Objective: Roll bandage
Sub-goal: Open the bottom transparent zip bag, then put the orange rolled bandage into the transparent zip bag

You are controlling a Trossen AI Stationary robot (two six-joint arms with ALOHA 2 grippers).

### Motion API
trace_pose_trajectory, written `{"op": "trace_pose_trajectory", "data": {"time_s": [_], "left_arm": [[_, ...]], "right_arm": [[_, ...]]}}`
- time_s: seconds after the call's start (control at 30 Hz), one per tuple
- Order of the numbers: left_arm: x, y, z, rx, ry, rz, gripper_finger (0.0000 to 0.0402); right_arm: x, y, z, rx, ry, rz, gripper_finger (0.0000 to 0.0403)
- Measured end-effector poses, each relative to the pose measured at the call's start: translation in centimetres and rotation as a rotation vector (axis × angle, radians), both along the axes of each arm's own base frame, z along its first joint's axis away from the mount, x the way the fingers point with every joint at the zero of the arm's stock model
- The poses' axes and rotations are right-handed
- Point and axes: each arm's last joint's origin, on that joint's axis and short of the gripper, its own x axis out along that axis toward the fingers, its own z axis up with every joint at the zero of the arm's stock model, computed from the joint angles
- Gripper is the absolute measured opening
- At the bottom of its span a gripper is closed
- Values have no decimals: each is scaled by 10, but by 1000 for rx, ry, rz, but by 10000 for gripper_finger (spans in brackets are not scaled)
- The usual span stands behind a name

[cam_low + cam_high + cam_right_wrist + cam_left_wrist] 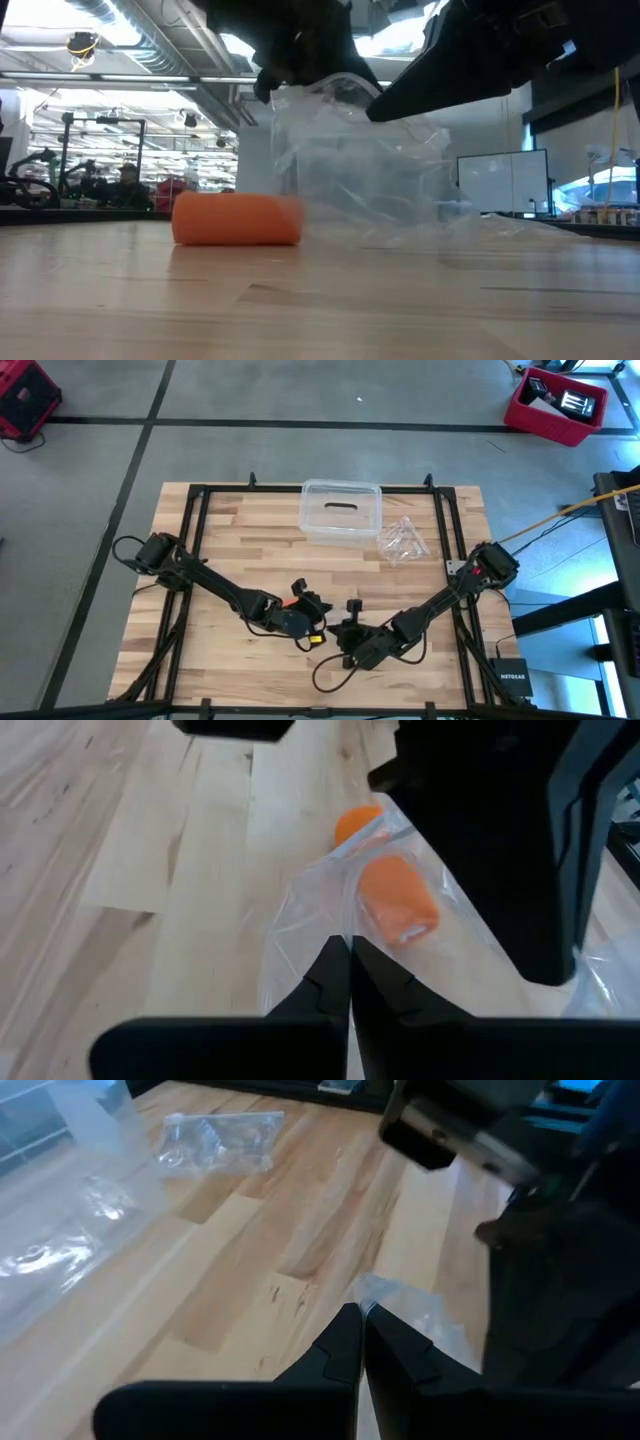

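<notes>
The orange bandage roll (237, 218) lies on its side on the table near the front middle. In the right wrist view the roll (397, 900) shows through a clear plastic bag (310, 920); whether it is inside the bag or under it I cannot tell. The roll's other end shows just beyond the bag's edge. My left gripper (362, 1318) and my right gripper (350, 948) meet above the roll, and both are shut on the bag (350, 150). In the high view the left gripper (313, 612) and the right gripper (346, 630) stand close together. My left gripper pinches a crinkled edge of the clear bag (378, 1290) between its two fingertips. The bag is held up off the table and hangs below the fingers (330, 110). One layer or several, I cannot tell. My right gripper pinches the clear bag's edge (338, 925) between its two fingertips, slanting down from the table's right. The film spreads away from the fingers over the orange roll, and its lower part reaches the table (400, 235).
A clear plastic box (340, 510) stands at the far middle of the table. Another crinkled clear bag (403, 540) lies to its right and also shows in the left wrist view (215, 1135). Bare wood lies at the left and the near right.
</notes>
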Motion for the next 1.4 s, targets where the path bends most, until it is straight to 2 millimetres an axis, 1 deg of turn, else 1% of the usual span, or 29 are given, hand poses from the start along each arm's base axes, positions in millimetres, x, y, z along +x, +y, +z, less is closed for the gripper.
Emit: {"op": "trace_pose_trajectory", "data": {"time_s": [0.17,0.33,0.4,0.47,0.53,0.63,0.7,0.8,0.9,1.0,1.07,1.17,1.23,1.4], "left_arm": [[-1,0,-2,-6,-12,-4,5],[-2,0,6,27,-19,-27,5],[-2,0,7,28,-23,-28,5],[-2,0,7,29,-20,-29,5],[-3,0,7,27,-20,-27,5],[-2,0,7,27,-22,-28,5],[-3,0,8,39,-19,-34,5],[-3,0,10,46,-23,-39,5],[-3,1,10,54,-17,-39,5],[-4,3,15,70,-22,-40,5],[-5,3,21,92,-22,-48,5],[-10,5,36,123,-29,-54,5],[-15,8,48,130,-43,-51,5],[-32,15,74,129,-56,-36,5]], "right_arm": [[3,2,-1,21,-29,0,5],[3,3,-1,58,-28,10,21],[5,3,1,76,-47,-15,32],[8,1,4,110,-66,-40,51],[9,0,6,134,-71,-40,79],[8,0,7,149,-73,-40,133],[6,1,13,171,-72,-18,170],[-1,4,30,218,-83,26,218],[-14,9,47,260,-89,58,250],[-32,16,70,288,-117,105,266],[-43,21,80,293,-122,135,269],[-56,29,89,295,-130,184,270],[-63,34,91,290,-129,210,271],[-71,44,86,244,-118,214,271]]}}
